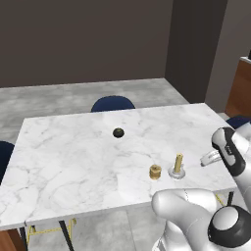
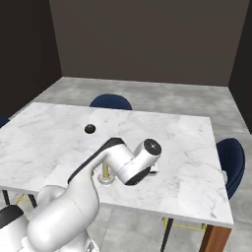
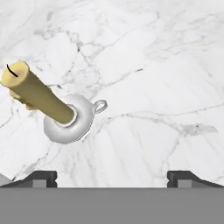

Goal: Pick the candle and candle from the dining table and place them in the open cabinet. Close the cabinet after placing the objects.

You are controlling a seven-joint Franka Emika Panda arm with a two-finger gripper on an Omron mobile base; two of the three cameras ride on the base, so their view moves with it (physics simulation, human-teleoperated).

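The slim tan-yellow stick candle (image 1: 178, 162) stands on its round silver dish base (image 1: 177, 172) near the front edge of the marble dining table (image 1: 73, 162). The short golden spool candle (image 1: 155, 171) sits just left of it. My gripper (image 1: 207, 159) hovers low over the table, a little to the right of the stick candle, open and empty. In the hand view the stick candle (image 3: 37, 93) and its dish base (image 3: 72, 122) lie off to the left of the open gripper (image 3: 113, 177), outside the fingers. The arm partly hides the stick candle (image 2: 105, 171) in the right base view. The cabinet is at the far right edge of the left base view.
A small black round lump (image 1: 118, 132) lies further back on the table. Blue chairs stand at the far side (image 1: 112, 104) and at the right end (image 2: 231, 157). A reddish-brown wooden unit (image 1: 240, 90) stands at the far right.
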